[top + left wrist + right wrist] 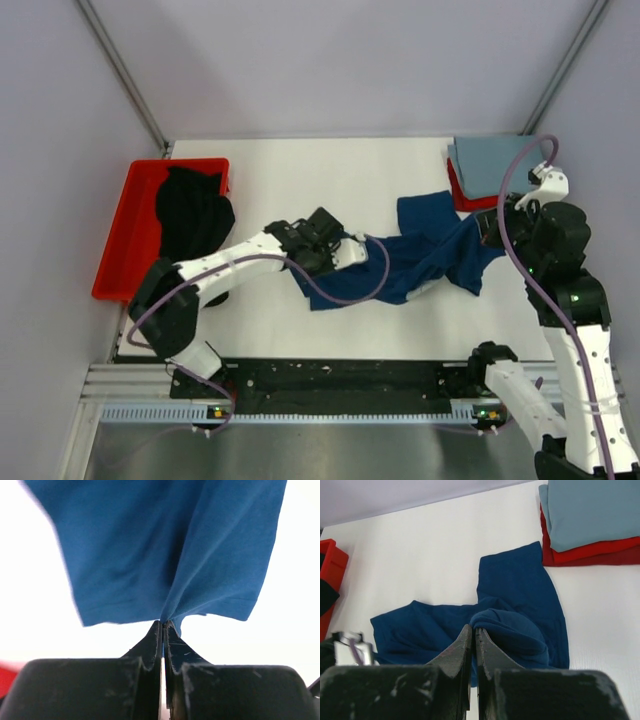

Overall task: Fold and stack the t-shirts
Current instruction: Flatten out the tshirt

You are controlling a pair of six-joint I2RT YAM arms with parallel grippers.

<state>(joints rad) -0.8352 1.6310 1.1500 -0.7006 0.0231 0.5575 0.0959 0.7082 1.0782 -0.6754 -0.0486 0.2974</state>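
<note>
Left gripper (163, 625): clenched on the hem edge of the navy shirt (430, 255), with cloth fanning up from the tips. Right gripper (473, 629): fingers pressed together with a bunched fold at the tips. It looks like it is grasping the same shirt, but the contact itself is partly hidden.

The navy shirt is crumpled and partly lifted off the table (300, 170), centre toward 3 o'clock, with one sleeve flopped toward 12. No print shows.

Step in hand, judged: spreading the shirt flat before folding. To do it well, pull the two pinches apart toward 9 and 3 at equal height. Tension the cloth gently so the thin hem pinch doesn't slip, then lay it down without trapping the twisted middle.

In the way: the left arm's purple cable (383, 270) loops over the shirt's 9 o'clock end and could snag or drag cloth.

Further out, the black shirt (190, 210) is heaped in the red tray (115, 260) at 9 o'clock, well apart from the navy shirt and not yet folded. Far corner at 1 o'clock: the grey-blue shirt (490, 160) sits folded on a red layer (462, 195) that I cannot identify. The navy sleeve lies just beside this stack, so a wide pull toward 3 risks nudging it.
</note>
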